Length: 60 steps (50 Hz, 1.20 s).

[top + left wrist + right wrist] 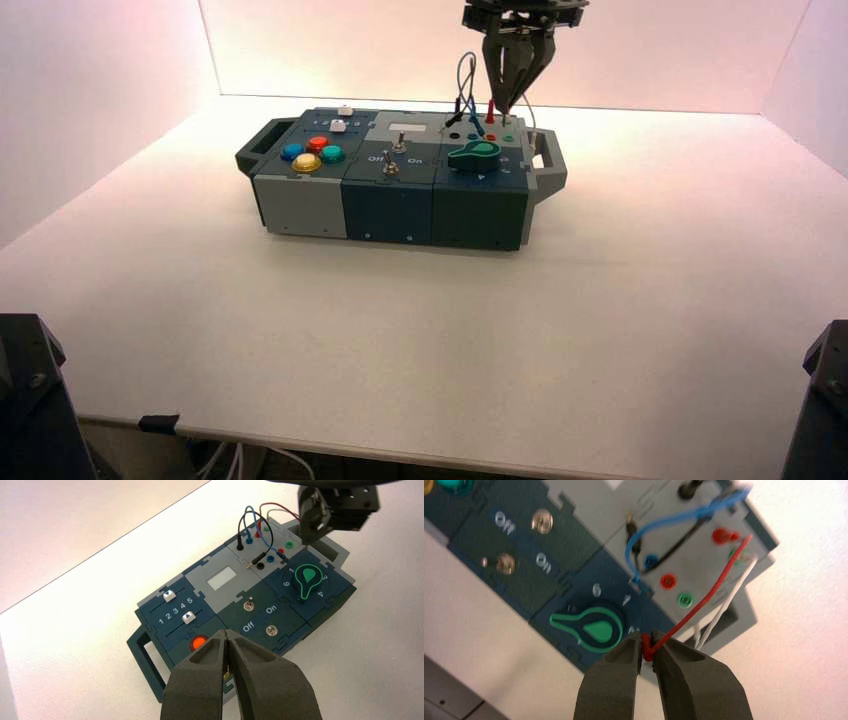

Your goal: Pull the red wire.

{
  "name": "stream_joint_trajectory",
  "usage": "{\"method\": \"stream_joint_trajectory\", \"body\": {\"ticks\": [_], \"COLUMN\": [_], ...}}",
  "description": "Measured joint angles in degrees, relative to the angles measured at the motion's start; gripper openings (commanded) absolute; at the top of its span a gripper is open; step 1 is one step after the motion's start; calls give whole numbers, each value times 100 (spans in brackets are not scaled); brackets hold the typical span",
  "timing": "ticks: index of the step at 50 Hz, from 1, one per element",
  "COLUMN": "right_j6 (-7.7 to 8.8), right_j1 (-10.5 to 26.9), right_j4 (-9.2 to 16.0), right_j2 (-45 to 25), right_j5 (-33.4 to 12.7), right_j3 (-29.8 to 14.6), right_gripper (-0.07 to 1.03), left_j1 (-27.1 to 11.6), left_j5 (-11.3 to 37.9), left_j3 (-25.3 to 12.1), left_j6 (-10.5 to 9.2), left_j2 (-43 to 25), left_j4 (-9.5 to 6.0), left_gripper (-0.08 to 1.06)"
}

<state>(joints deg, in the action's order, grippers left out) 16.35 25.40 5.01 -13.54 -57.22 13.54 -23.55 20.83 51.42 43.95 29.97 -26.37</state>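
Low over the right end of the box [386,205], our right gripper [507,106] clenches one end of the red wire [710,595] between its fingertips. The right wrist view shows us the grip, with red caught at the tips and the lead running slack to a red plug [725,536] in the far row of sockets. From the high view we can make out that red plug upright beside the gripper, but cannot follow the lead into the fingers. The left wrist view, looking across from the left, shows the same lead arching from the far right sockets to the right gripper.

Our left gripper, its fingers pressed together on nothing, appears only in its own wrist view, in front of the box's near left part. That view also gives us the two white sliders [169,595] at the far left; the right wrist view leaves them out.

Beside the red lead, the white wire [728,601] runs over the right handle [327,547]. To their left we see the blue wire [674,520] looping over the sockets and a black plug [258,558] lying loose, its metal tip bare, while the green knob [474,155] sits at the near right.
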Motion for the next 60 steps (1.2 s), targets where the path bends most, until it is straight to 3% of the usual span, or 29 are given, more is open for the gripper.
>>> {"method": "stream_joint_trajectory", "body": {"ticks": [4,7,12,31,42,60], "right_j6": [79,158,176,185,202,211], "right_j1": [0,0,0,-9,-9,-9], "right_j4": [0,0,0,0,-9,0], "right_j2": [88,211,334,879,1230,1679], "right_j5": [88,176,202,9,-70,334], "right_j3": [123,211,220,299,615,1151], "right_gripper": [12,29,42,44,44,44], "left_j1": [0,0,9,0,0,0], "left_j5": [0,9,-9,-88,-158,-387], "left_j3": [0,-9,0,0,0,114], "left_j6": [-9,-9,-9,0,0,0], "left_j2": [9,9,9,-97,-97,-97], "left_j4": [0,0,0,0,0,0], "left_gripper": [-3,-3,-3,-3,-3,-3]}}
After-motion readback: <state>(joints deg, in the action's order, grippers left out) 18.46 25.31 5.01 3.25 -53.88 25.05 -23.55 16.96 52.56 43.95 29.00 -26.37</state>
